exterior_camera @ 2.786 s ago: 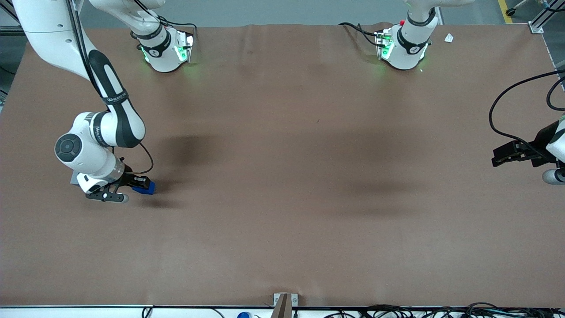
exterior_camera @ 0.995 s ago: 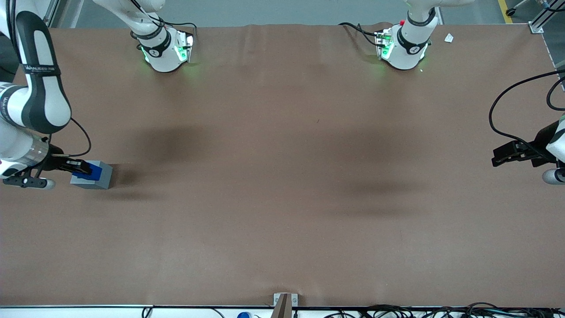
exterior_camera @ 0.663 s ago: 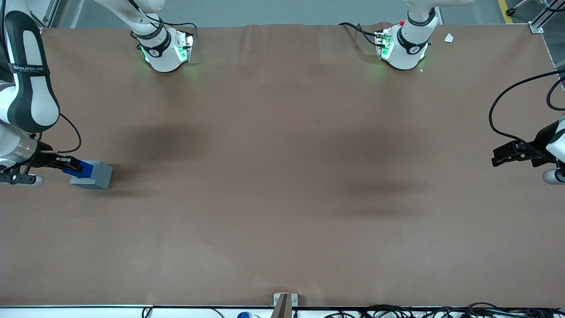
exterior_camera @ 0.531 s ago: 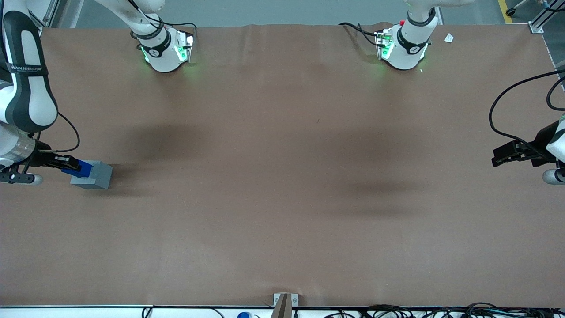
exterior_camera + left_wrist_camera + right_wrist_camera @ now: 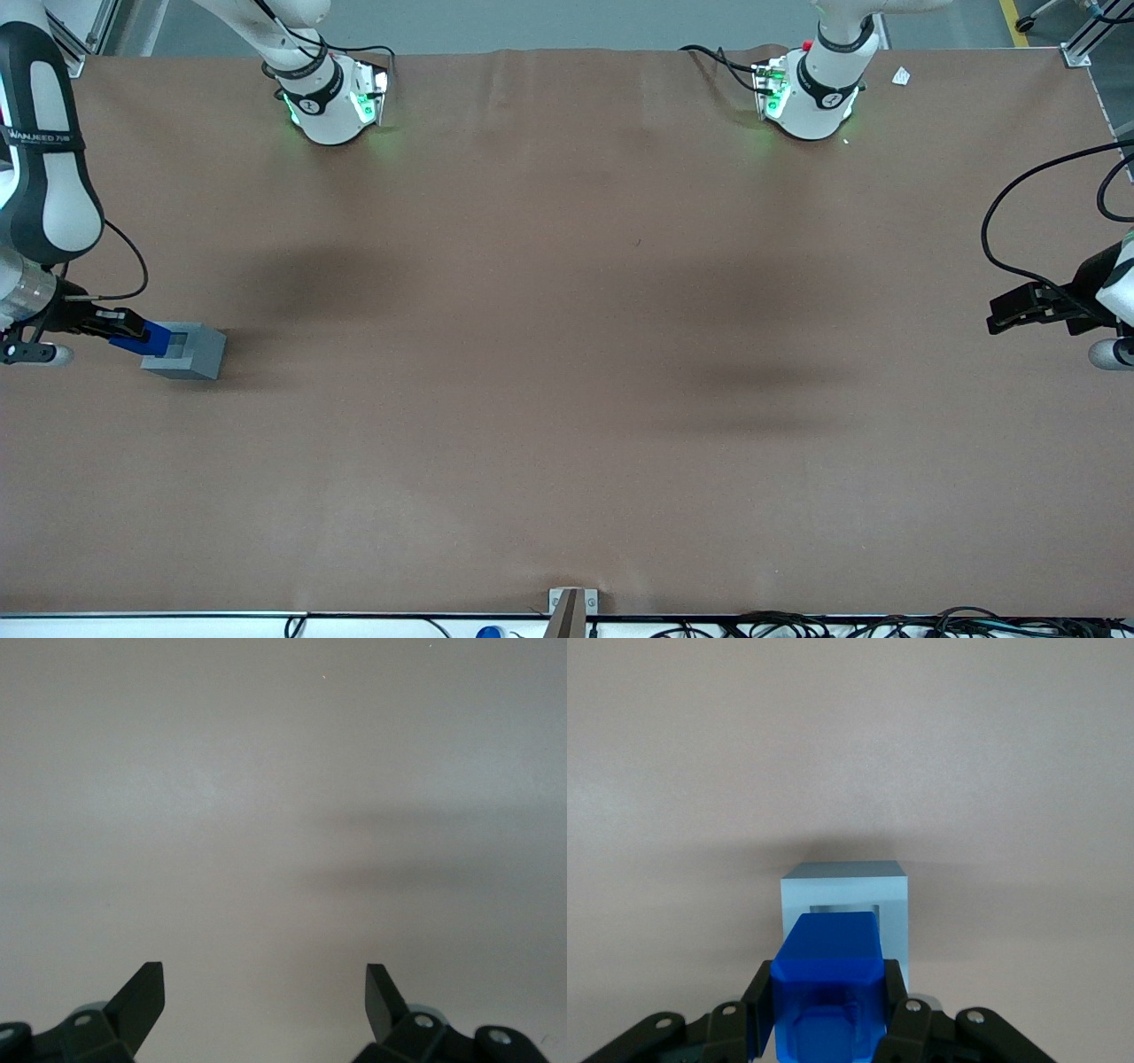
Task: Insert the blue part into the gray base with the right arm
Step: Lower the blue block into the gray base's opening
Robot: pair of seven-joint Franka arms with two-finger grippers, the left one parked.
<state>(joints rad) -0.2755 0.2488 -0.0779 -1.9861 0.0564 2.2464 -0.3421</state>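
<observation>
The gray base [image 5: 188,352] stands on the brown table at the working arm's end, its square recess open and showing in the top face. My right gripper [image 5: 133,338] is shut on the blue part [image 5: 151,339] and holds it above the base's edge, beside the recess. In the right wrist view the blue part [image 5: 826,979] sits clamped between the black fingers [image 5: 756,1005], with the gray base [image 5: 844,899] and its recess just ahead of it. The white right arm [image 5: 40,186] rises at the edge of the front view.
The two arm bases [image 5: 332,97] with green lights stand at the table's edge farthest from the front camera. Black cables [image 5: 1045,177] hang at the parked arm's end. A small metal bracket [image 5: 571,602] sits at the table's near edge.
The gripper carried the blue part from a spot nearer the table's middle to the gray base. In the last second it drew back off the base's top toward the table's end, uncovering the recess.
</observation>
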